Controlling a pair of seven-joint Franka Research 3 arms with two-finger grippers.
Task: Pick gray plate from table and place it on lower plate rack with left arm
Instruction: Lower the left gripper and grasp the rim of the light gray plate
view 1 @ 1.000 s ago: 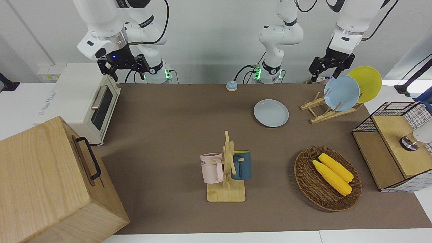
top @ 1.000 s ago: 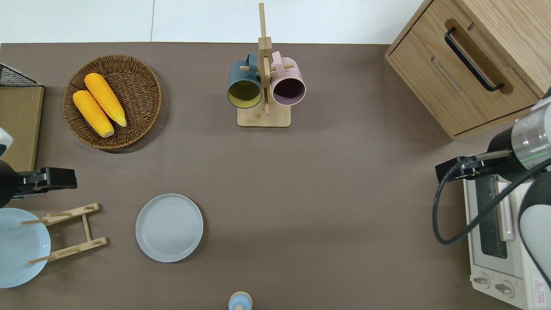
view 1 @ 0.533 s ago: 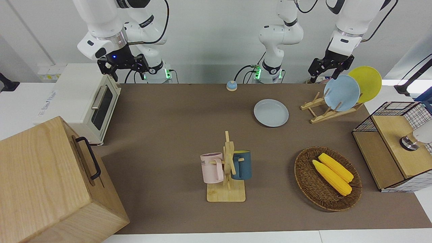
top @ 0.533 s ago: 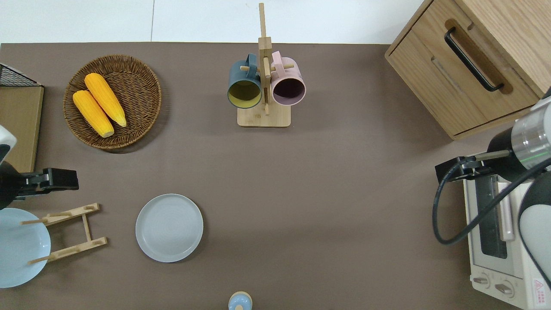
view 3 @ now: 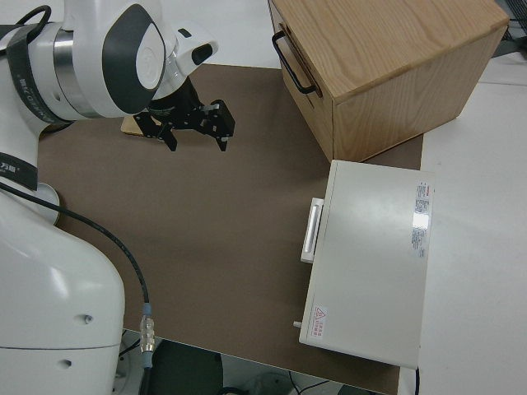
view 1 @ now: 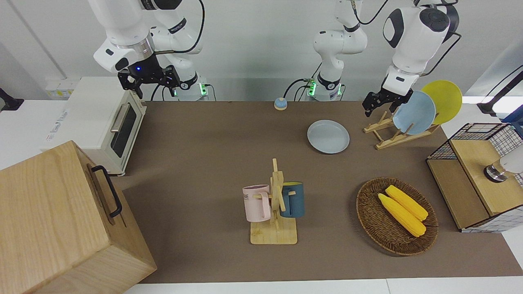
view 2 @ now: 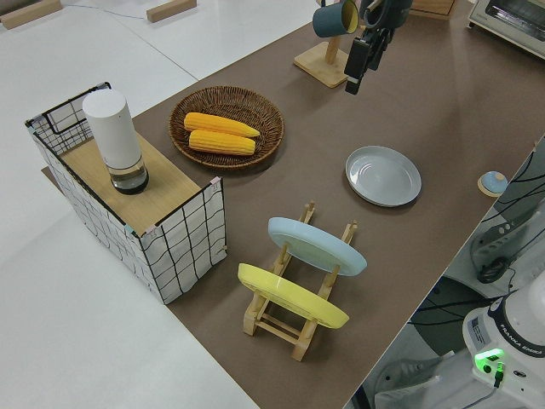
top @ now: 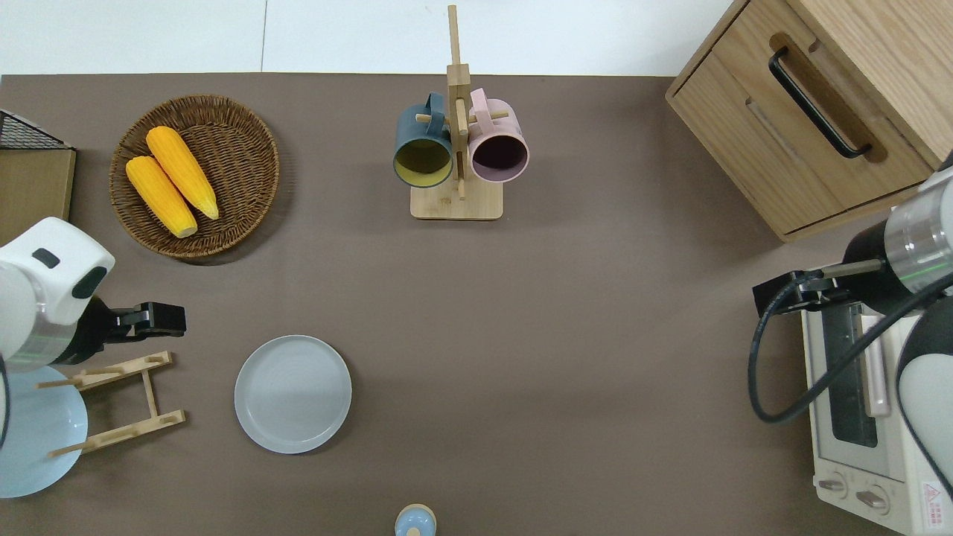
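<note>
I see the gray plate [top: 292,394] lying flat on the table [top: 566,357], nothing touching it, nearer to the robots' edge than to the opposite edge and toward the left arm's end. Just beside it, closer to that end, stands the lower plate rack [top: 141,367]; its pegs nearest the plate are bare, and a blue plate [view 1: 413,112] and a yellow plate [view 1: 443,100] lean in its slots at the end away from the gray plate.

My left arm [view 1: 412,32] bends down from a raised elbow, wrist angled toward the rack. The left gripper [top: 153,318] hangs in the air over the table right at the rack's edge that lies farther from the robots, short of the plate and holding nothing. Its fingers are spread.

The right arm is parked, and the right gripper [view 3: 193,123] has its fingers spread, with nothing between them.
</note>
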